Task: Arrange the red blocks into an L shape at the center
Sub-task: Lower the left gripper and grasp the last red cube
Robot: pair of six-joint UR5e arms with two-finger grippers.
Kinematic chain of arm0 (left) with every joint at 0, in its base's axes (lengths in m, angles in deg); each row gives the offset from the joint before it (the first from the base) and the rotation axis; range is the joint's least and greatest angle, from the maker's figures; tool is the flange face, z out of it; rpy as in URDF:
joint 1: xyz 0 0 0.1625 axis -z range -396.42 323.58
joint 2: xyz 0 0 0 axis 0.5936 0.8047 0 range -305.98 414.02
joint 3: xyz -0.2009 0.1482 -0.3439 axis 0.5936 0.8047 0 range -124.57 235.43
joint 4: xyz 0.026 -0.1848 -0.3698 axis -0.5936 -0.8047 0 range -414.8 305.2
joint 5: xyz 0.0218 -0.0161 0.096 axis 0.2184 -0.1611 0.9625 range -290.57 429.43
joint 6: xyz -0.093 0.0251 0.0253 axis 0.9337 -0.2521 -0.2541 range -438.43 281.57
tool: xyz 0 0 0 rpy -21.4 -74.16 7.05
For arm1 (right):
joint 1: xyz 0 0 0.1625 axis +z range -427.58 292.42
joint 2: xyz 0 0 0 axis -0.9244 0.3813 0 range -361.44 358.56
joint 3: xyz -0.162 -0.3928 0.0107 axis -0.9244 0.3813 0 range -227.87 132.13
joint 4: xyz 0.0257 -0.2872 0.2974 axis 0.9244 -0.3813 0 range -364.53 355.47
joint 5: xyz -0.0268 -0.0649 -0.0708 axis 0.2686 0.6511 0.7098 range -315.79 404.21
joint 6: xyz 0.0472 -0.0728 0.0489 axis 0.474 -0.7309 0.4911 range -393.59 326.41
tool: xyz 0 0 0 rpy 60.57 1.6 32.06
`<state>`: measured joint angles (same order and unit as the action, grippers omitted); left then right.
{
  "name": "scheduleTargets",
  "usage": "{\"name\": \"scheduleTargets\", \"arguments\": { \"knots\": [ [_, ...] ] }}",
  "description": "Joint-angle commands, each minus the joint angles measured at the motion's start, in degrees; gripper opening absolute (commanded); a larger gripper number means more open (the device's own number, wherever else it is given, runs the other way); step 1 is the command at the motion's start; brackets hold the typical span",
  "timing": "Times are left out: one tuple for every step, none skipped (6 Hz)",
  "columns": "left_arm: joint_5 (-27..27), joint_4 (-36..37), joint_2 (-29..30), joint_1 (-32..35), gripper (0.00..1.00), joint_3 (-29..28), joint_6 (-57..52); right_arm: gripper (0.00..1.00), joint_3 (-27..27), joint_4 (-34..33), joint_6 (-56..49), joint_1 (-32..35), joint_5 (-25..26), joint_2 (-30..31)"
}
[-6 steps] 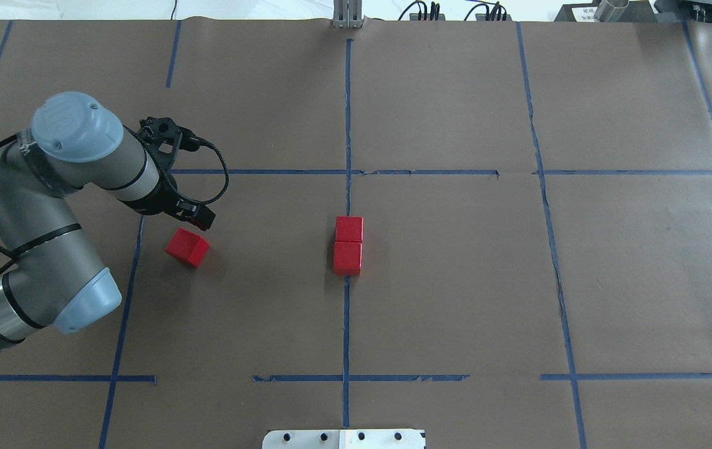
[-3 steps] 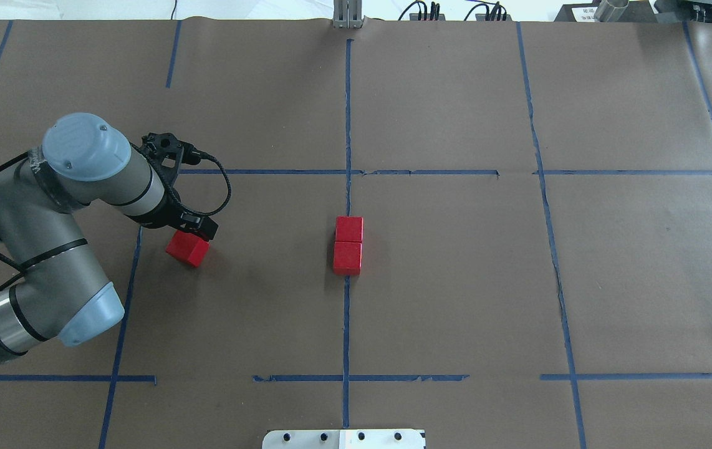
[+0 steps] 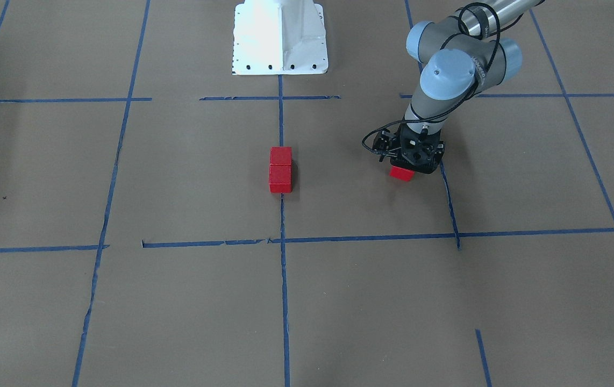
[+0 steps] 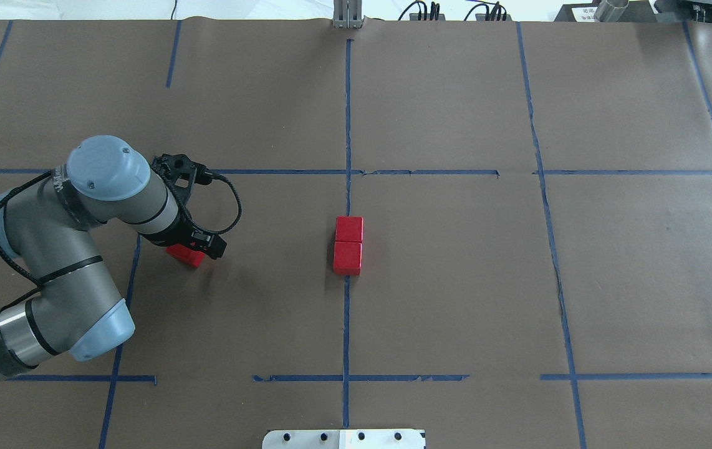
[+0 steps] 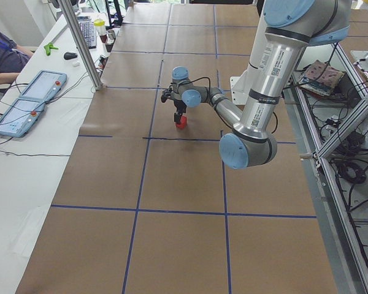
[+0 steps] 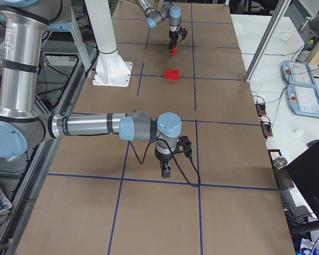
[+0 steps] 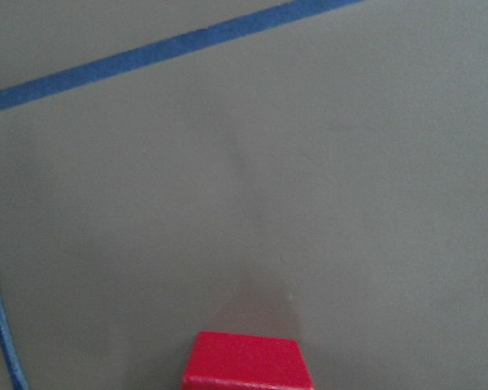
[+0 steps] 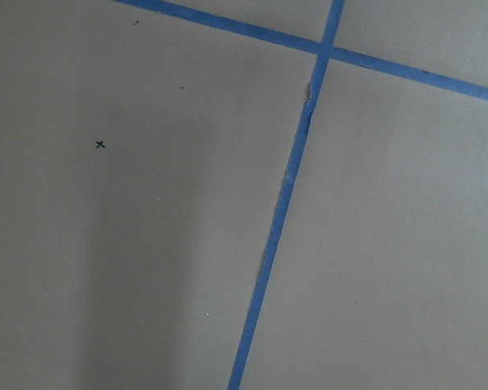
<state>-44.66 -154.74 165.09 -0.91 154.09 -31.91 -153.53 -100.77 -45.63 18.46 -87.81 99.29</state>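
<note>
Two red blocks (image 4: 349, 229) (image 4: 347, 257) sit touching in a short line on the blue tape line (image 4: 346, 324) at the center; they also show in the front view (image 3: 280, 156) (image 3: 280, 178). The third red block (image 4: 182, 255) lies on the paper to the left. My left gripper (image 4: 199, 244) is low over it and covers most of it; its fingers are hidden, so I cannot tell whether it is open. That block shows under the gripper (image 3: 413, 160) in the front view (image 3: 400, 173) and at the bottom edge of the left wrist view (image 7: 248, 364). My right gripper (image 6: 165, 171) shows only in the exterior right view, far from the blocks.
The white robot base (image 3: 280, 37) stands at the table's near edge behind the center cell. Blue tape lines (image 4: 431, 172) mark a grid on the brown paper. Operator consoles (image 5: 34, 101) lie beyond the table's far side.
My left arm has moved nearer and slightly right, bringing the gripper from beside the third block to over it. The block and the center pair have not moved.
</note>
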Motion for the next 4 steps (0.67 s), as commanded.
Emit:
{"name": "scheduleTargets", "arguments": {
  "knots": [
    [0.0, -0.1, 0.6, -0.6, 0.97, -2.0, 0.1, 1.0, -0.1, 0.0, 0.0, 0.0, 0.0, 0.0],
    [-0.1, -0.1, 1.0, -0.6, 0.83, -2.2, 0.2, 1.0, -0.1, 0.0, 0.0, 0.0, 0.0, 0.0],
    [-0.1, -0.1, 1.3, -0.6, 0.65, -2.2, 0.3, 1.0, -0.1, 0.0, 0.0, 0.0, 0.0, 0.0],
    [-0.1, 0.1, 1.9, -0.6, 0.49, -2.1, 0.4, 1.0, -0.1, 0.0, 0.0, 0.0, 0.0, 0.0]
  ]
}}
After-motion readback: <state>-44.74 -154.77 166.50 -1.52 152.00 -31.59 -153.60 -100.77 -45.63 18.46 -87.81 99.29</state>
